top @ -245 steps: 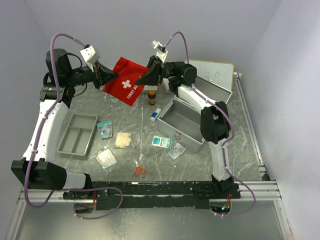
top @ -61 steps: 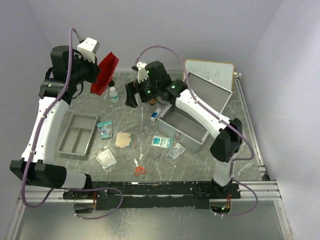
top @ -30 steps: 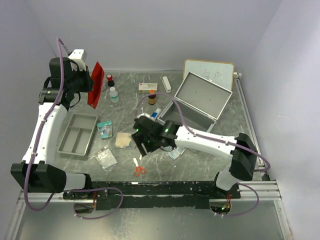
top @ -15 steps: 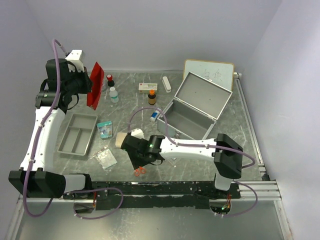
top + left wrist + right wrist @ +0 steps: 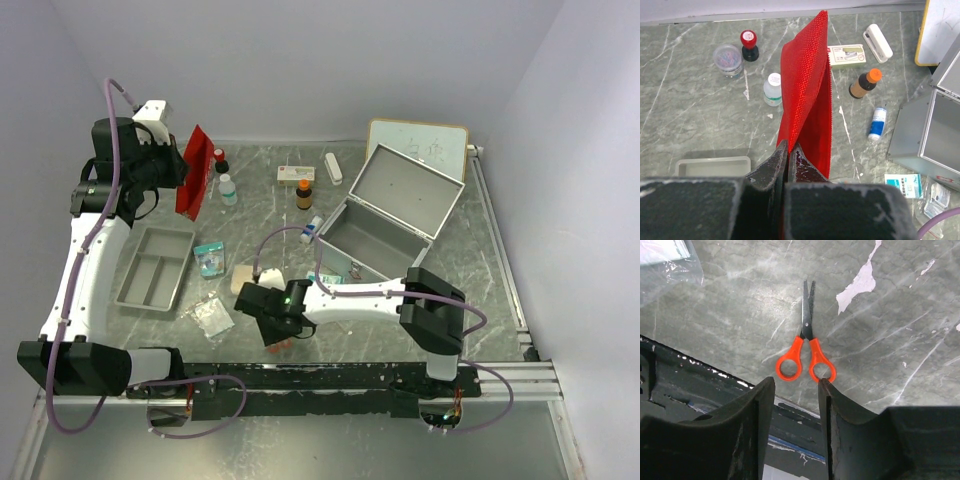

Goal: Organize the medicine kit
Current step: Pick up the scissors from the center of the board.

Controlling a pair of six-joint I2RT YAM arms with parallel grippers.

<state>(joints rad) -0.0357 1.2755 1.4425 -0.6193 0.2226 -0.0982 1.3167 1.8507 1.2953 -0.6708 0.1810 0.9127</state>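
At the bench's (image 5: 480, 270) rear left, the left end effector (image 5: 788, 150) pinches an edge of the red pouch (image 5: 807, 100) and holds it raised, probably to keep it clear of the clutter. Near the front edge, the right end effector (image 5: 796, 384) hangs spread over the orange scissors (image 5: 807, 335), handles toward the gap, seemingly lined up for a grab. Right of centre sits the medicine kit (image 5: 380, 235), lid open to receive items.

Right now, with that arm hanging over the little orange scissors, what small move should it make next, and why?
Probably lower the right gripper straight down and close on the handles. The scissors lie flat on the table with blades slightly open, and their orange loops sit just ahead of the gap between the jaws, which stand apart and hold nothing. The gripper seems to sit above them, not yet touching.
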